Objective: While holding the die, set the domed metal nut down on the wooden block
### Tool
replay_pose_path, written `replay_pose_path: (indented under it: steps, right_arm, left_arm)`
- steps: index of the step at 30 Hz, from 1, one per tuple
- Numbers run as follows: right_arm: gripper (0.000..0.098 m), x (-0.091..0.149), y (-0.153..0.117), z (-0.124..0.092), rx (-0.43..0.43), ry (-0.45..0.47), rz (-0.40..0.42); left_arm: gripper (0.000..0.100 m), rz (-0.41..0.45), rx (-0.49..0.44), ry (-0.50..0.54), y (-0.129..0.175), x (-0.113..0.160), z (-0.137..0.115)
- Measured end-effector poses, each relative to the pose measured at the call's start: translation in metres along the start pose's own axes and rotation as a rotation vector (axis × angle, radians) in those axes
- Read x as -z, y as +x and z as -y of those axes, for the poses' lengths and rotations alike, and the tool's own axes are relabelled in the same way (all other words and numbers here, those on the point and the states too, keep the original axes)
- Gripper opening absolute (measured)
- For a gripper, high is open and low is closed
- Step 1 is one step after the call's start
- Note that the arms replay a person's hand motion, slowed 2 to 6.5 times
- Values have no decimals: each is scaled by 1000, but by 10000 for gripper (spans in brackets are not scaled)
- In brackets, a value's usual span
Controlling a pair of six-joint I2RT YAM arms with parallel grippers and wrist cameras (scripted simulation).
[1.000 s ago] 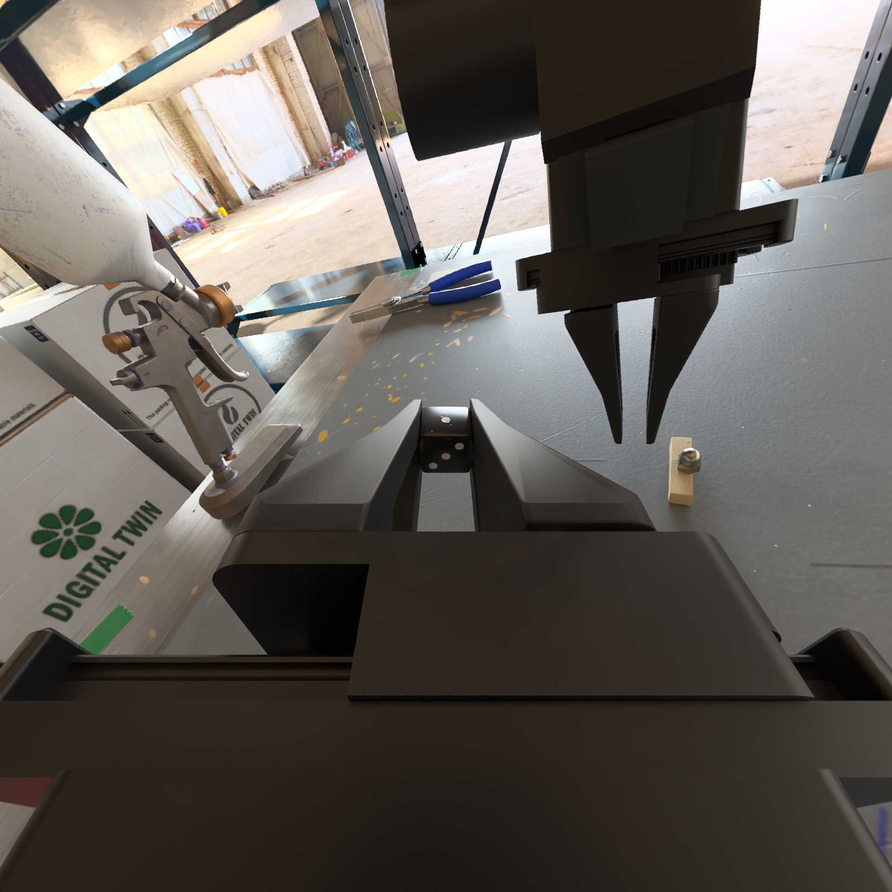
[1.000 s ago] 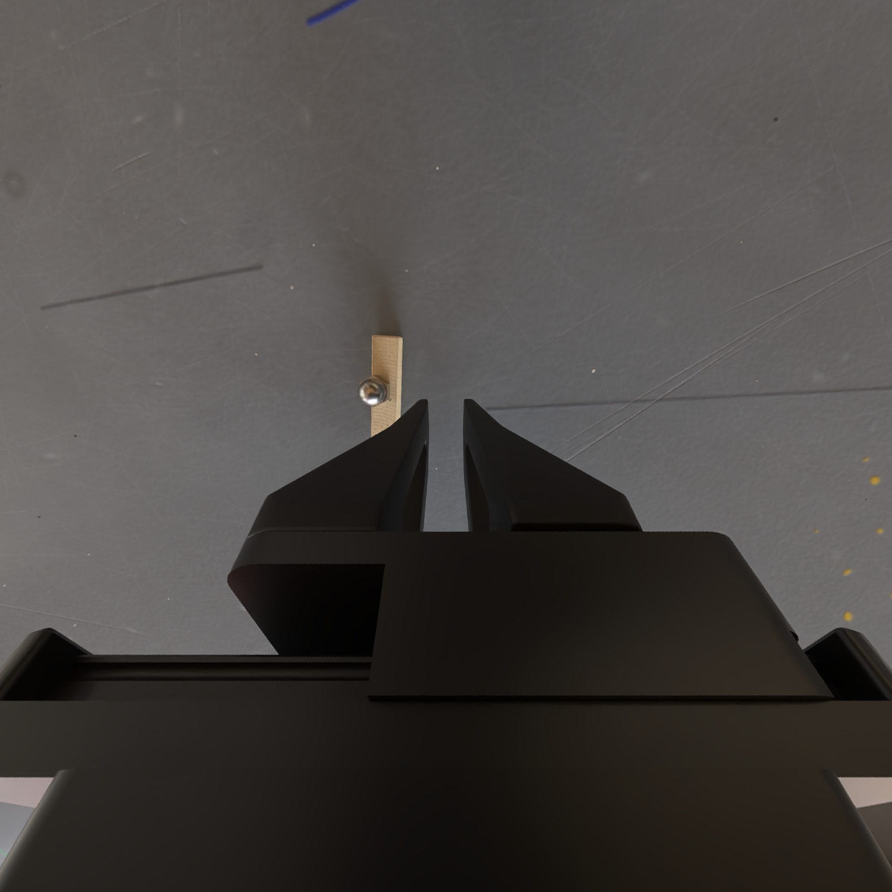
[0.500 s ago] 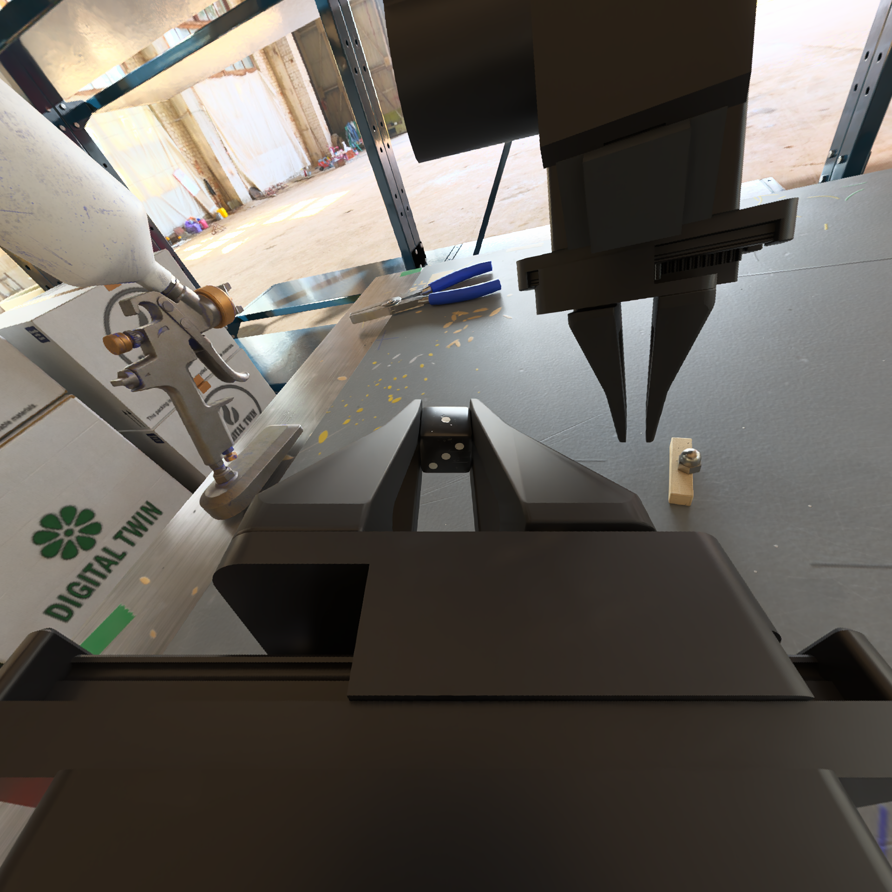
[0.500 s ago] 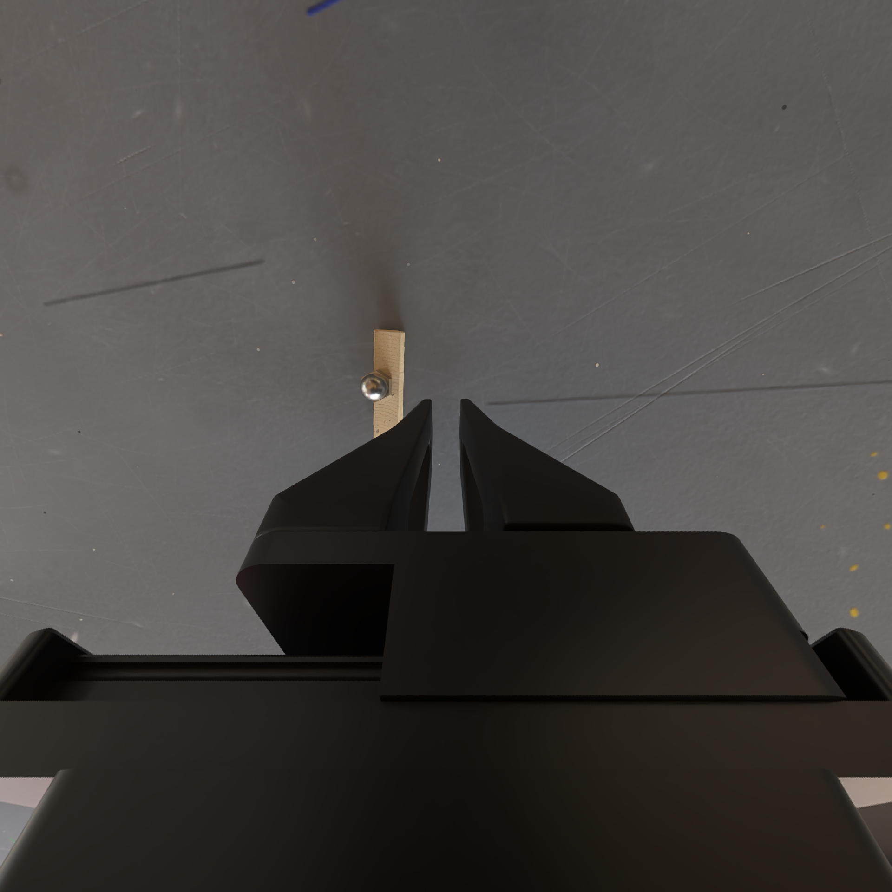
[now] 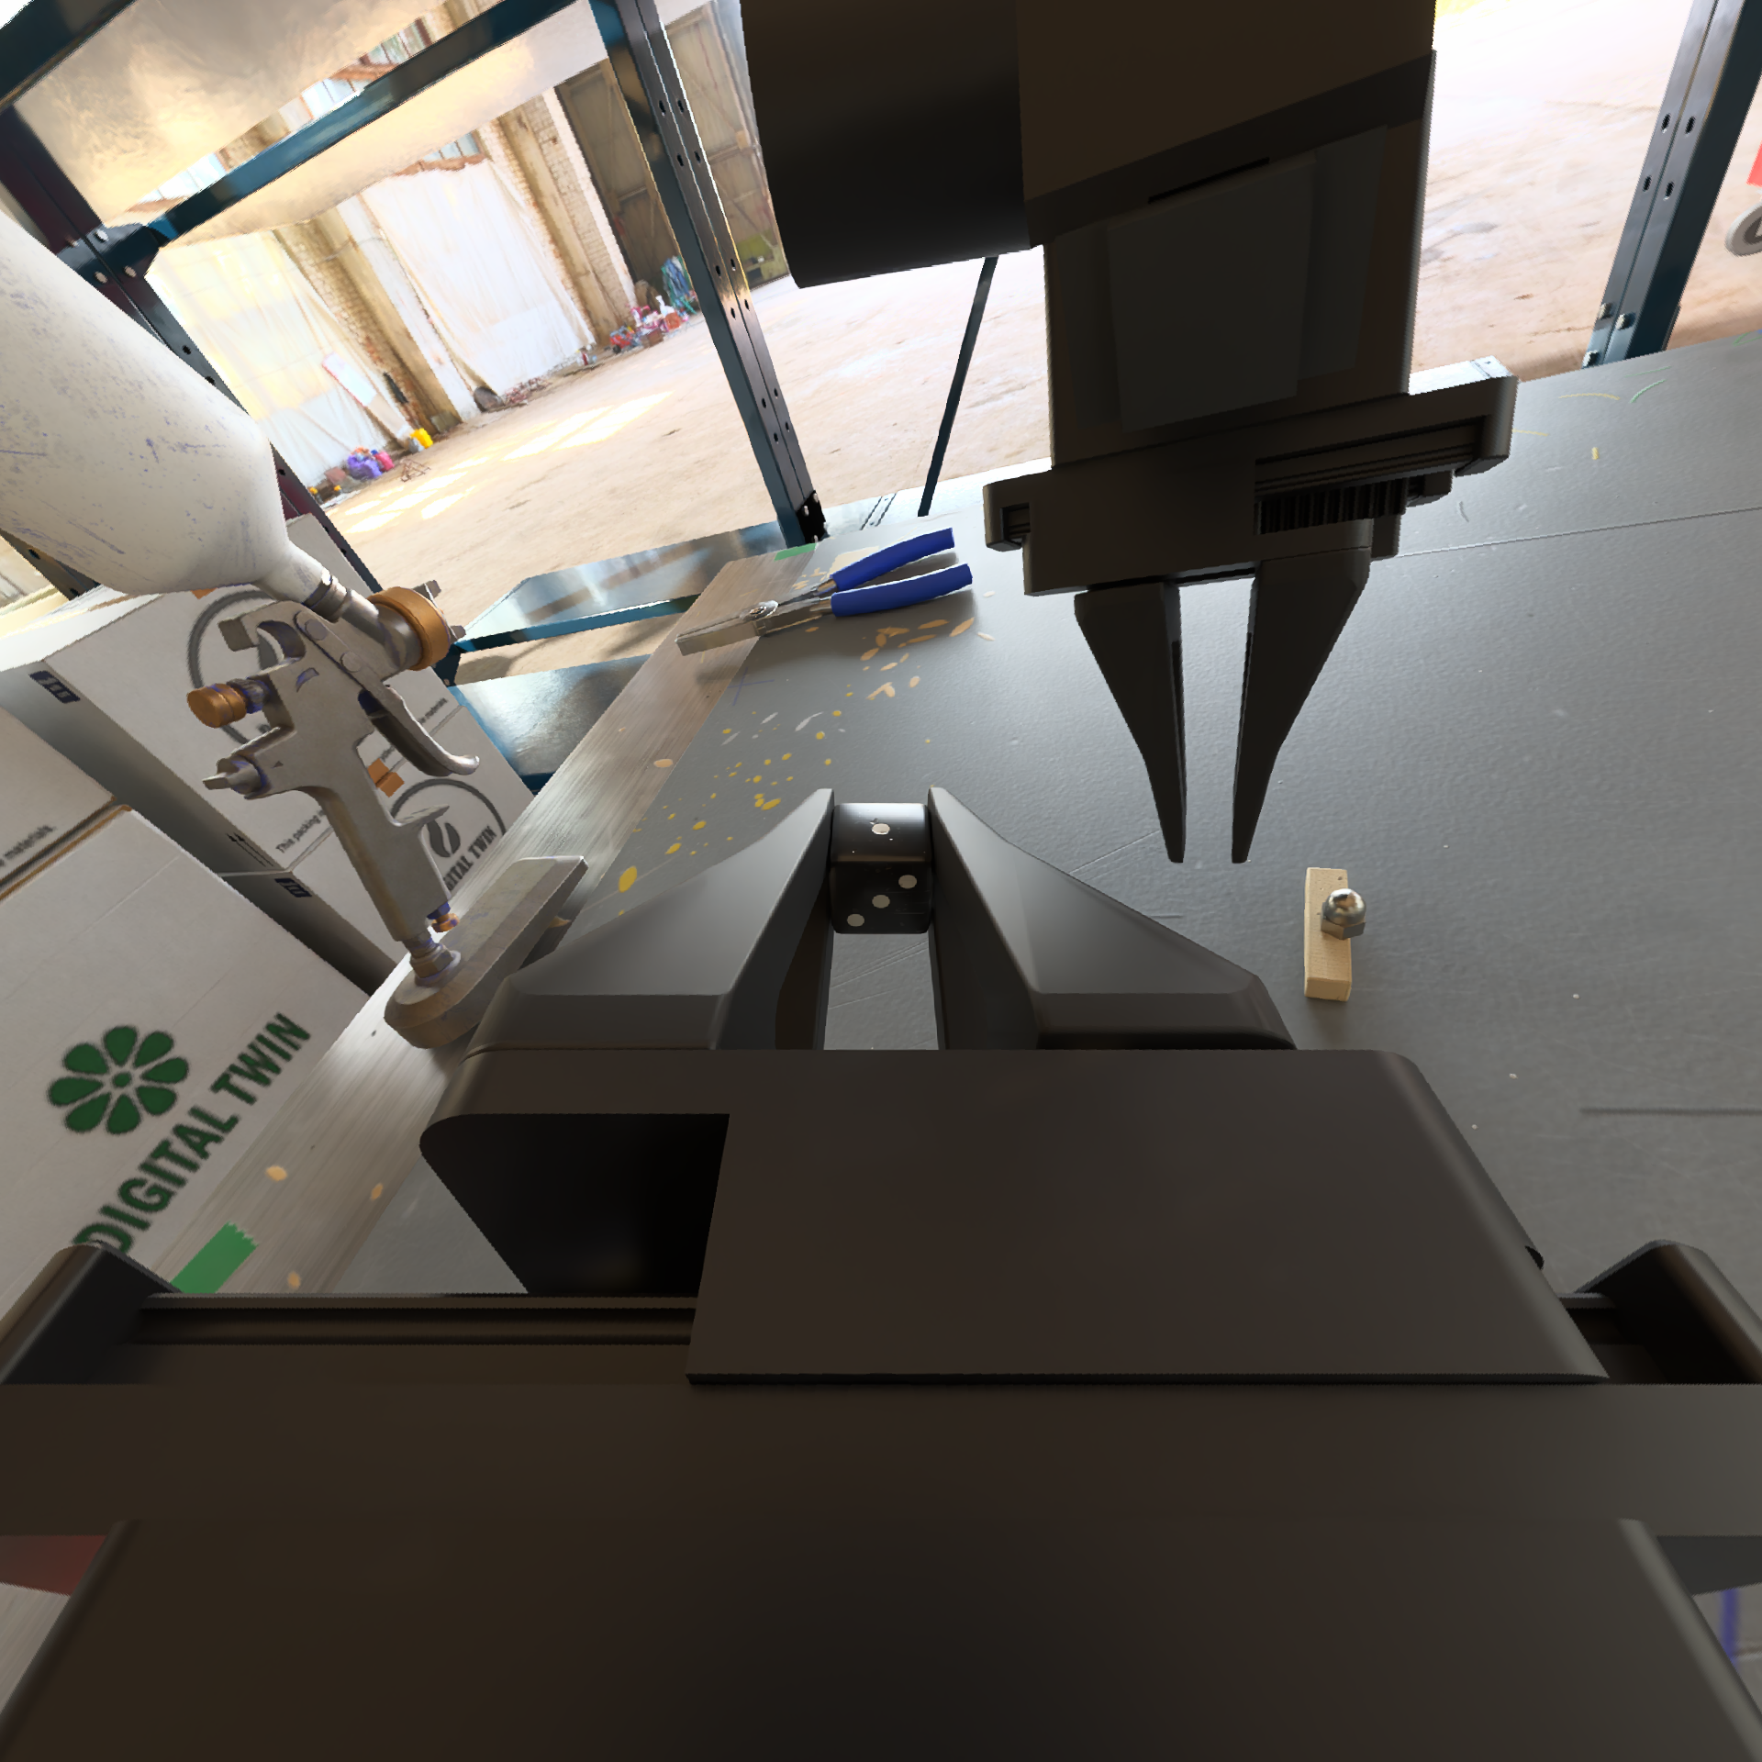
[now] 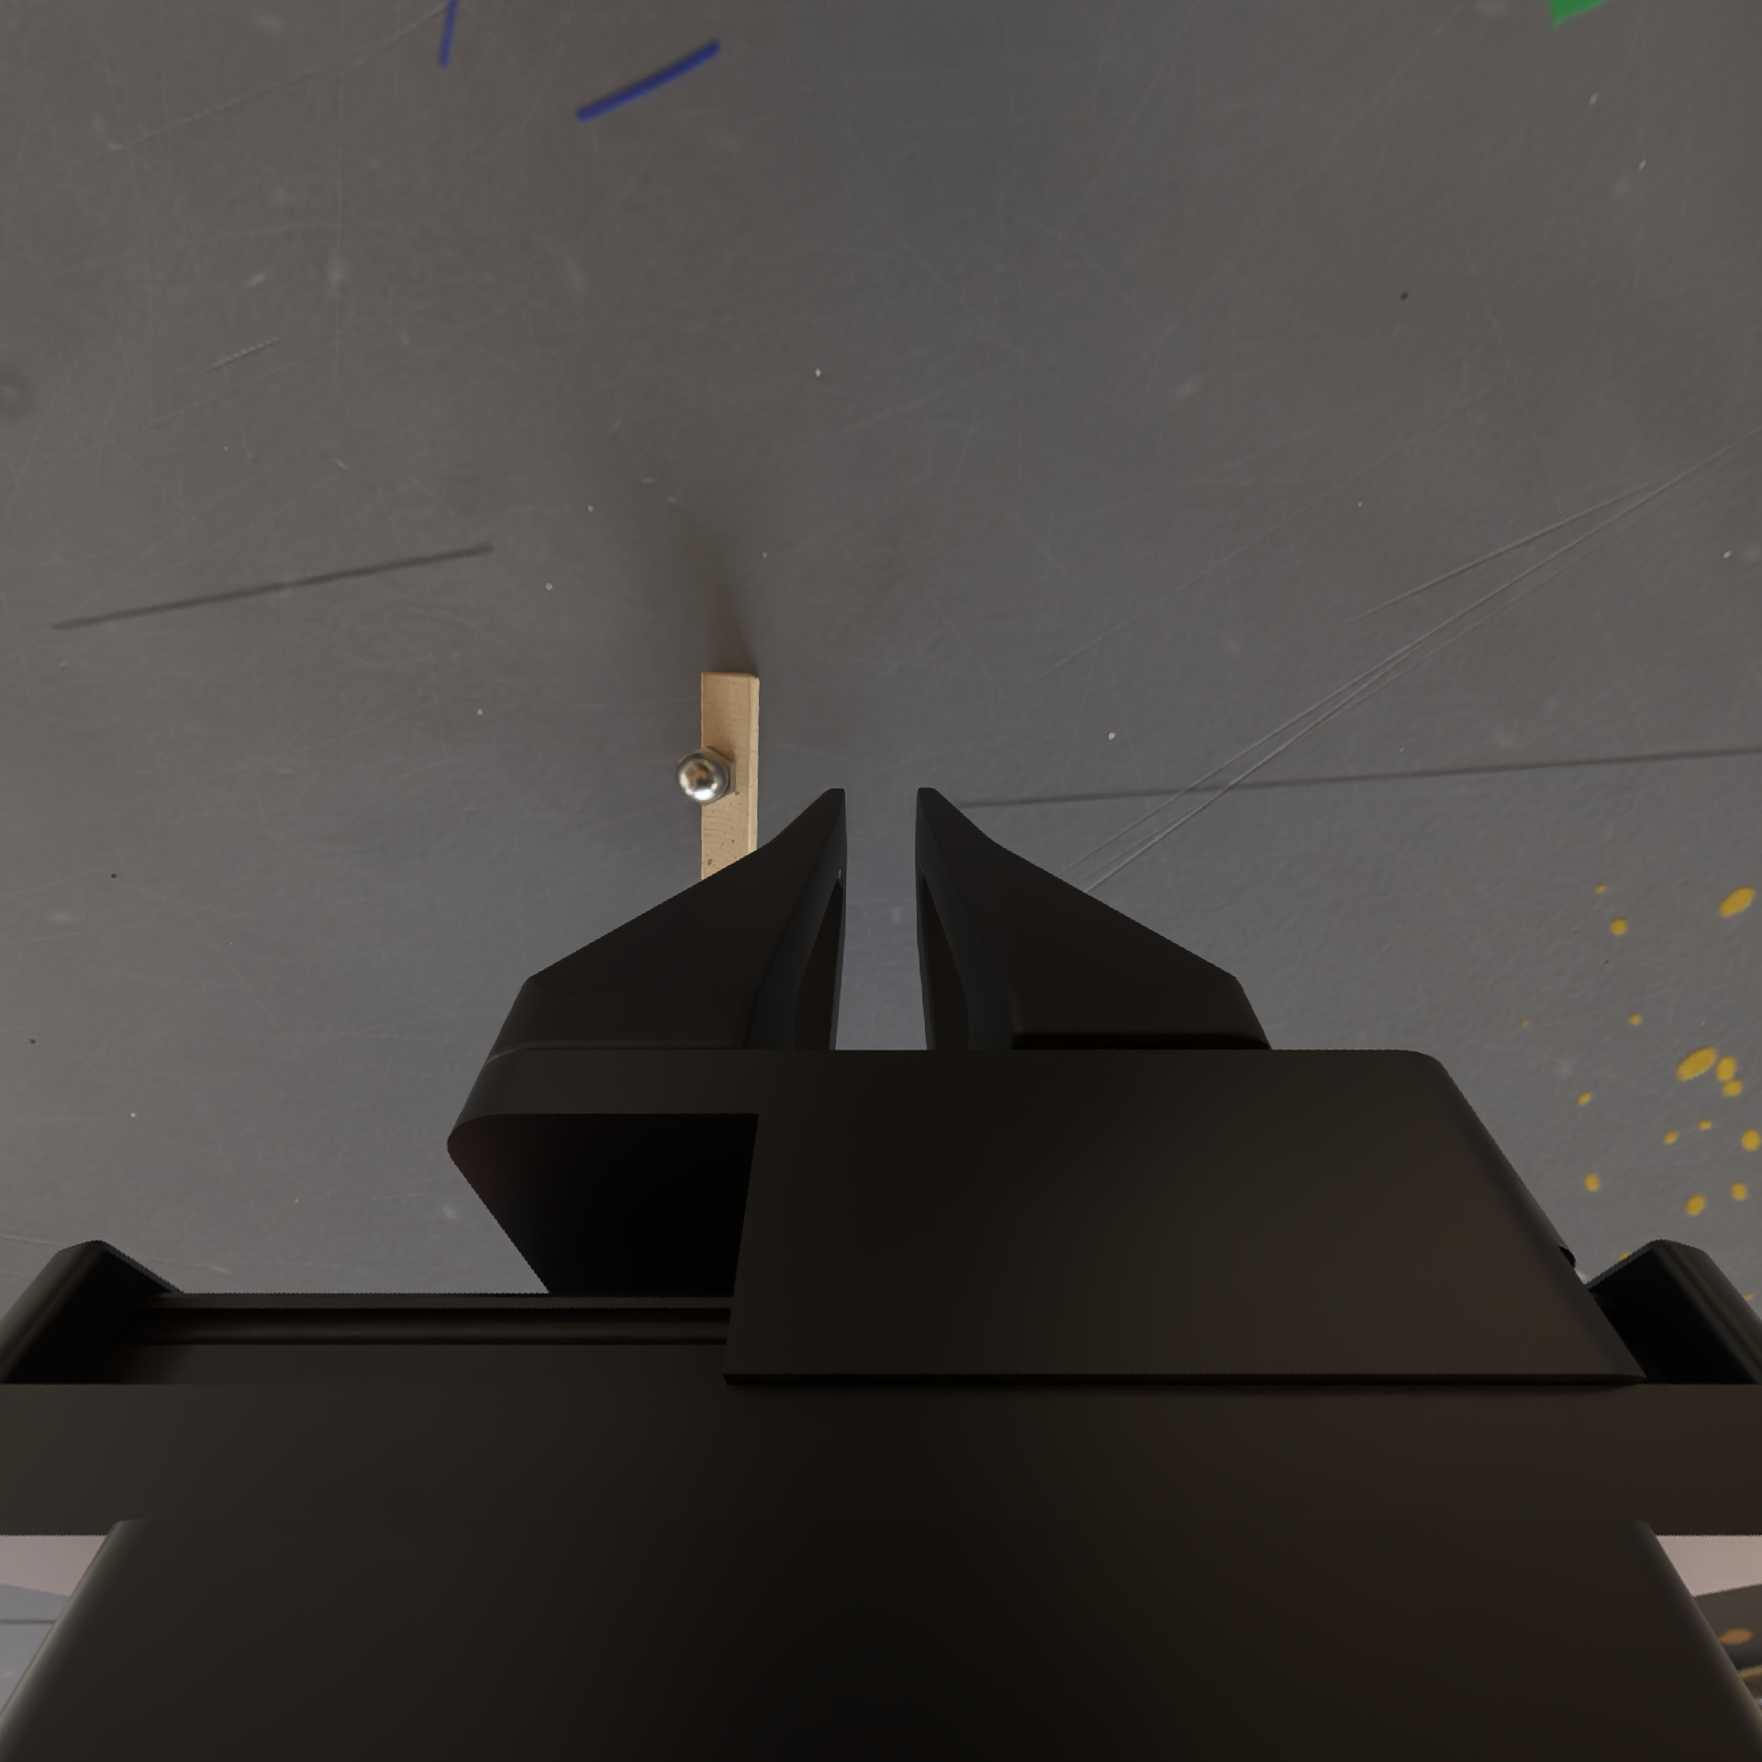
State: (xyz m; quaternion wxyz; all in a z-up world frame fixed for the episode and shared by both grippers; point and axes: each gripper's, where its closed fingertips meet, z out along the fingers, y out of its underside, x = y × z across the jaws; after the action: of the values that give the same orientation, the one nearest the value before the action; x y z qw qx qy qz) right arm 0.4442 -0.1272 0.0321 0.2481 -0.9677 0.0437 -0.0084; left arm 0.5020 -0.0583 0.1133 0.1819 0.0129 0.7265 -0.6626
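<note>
My left gripper [image 5: 881, 796] is shut on a black die [image 5: 879, 882] with white dots, held above the grey table [image 5: 1526, 858]. The domed metal nut [image 5: 1342, 911] sits on the small wooden block [image 5: 1327, 973], near one long edge. In the right wrist view the nut [image 6: 703, 774] overhangs the left edge of the block [image 6: 732, 706]. My right gripper [image 6: 880, 796] is empty, its jaws a narrow gap apart. It hangs above the table just right of the block and clear of the nut. It also shows in the left wrist view [image 5: 1209, 858].
A metal spray gun [image 5: 315, 725] with a white cup stands on the table's left edge strip [image 5: 610, 763]. Blue-handled pliers [image 5: 858, 591] lie at the far edge. Cardboard boxes [image 5: 124, 1049] stand to the left. Dark shelf posts [image 5: 725, 286] rise behind.
My right gripper's jaws narrowed slightly, then widened again, and it shifted a little to the right of the block. The left gripper and the die have moved slightly together. The nut stays on the block.
</note>
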Motion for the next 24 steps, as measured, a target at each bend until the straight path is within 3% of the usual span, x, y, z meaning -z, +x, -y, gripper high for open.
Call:
replay_pose_path:
  steps: [15, 24]
  right_arm:
    - [127, -7, -6, -2, 89, 26, -5]
    - [137, -7, -6, 2, 214, 97, -30]
  left_arm:
    - [160, -1, -15, 13, 1, 1, 3]
    - [160, -10, -10, 11, 3, 0, 2]
